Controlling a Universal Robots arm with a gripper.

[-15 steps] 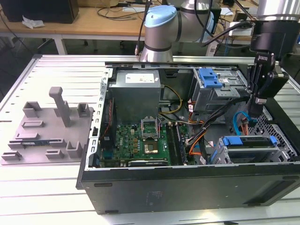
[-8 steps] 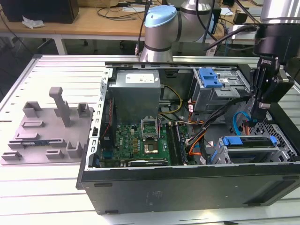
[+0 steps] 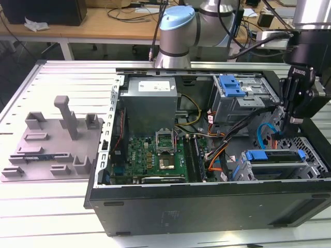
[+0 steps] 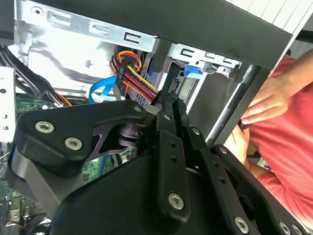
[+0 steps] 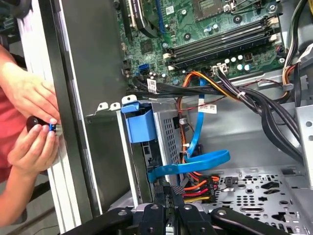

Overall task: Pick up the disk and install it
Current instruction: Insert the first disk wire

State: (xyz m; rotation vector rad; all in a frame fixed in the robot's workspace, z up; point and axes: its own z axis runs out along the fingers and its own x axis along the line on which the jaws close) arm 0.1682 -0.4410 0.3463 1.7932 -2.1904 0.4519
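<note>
The disk (image 3: 270,161), silver with a bright blue bracket, sits in the drive cage at the exterior view's right end of the open computer case. Its blue bracket end (image 5: 139,125) shows in a cage slot in the first wrist view. My gripper (image 3: 295,122) hangs just above and behind the cage, apart from the disk. In both wrist views the black fingers (image 4: 172,108) are nearly closed, with something thin between them. The gripper (image 5: 168,192) tip is close to a blue flat cable (image 5: 195,164) and a bundle of red, orange and yellow wires (image 5: 198,187).
A grey power supply box (image 3: 150,98) and the green motherboard (image 3: 152,155) fill the case's middle. A small blue latch (image 3: 231,85) tops the rear bay. A person's hands (image 5: 32,122) hold a small black object outside the case wall (image 5: 90,98). A grey fixture plate (image 3: 51,142) lies at the exterior view's left.
</note>
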